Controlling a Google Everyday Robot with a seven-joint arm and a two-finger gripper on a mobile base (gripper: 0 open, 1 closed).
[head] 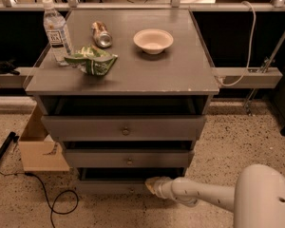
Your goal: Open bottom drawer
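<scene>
The bottom drawer is the lowest and narrowest grey front of the cabinet, with a dark gap above it showing it stands slightly out. Its knob is visible. My gripper is at the end of the white arm that reaches in from the lower right. It is at the drawer front, right of centre. The mid-sized middle drawer and the widest top drawer each stand out further than the one below, with their round knobs showing.
On the cabinet top stand a water bottle, a lying can, a white bowl and a green chip bag. A cardboard box and a black cable lie on the floor at left.
</scene>
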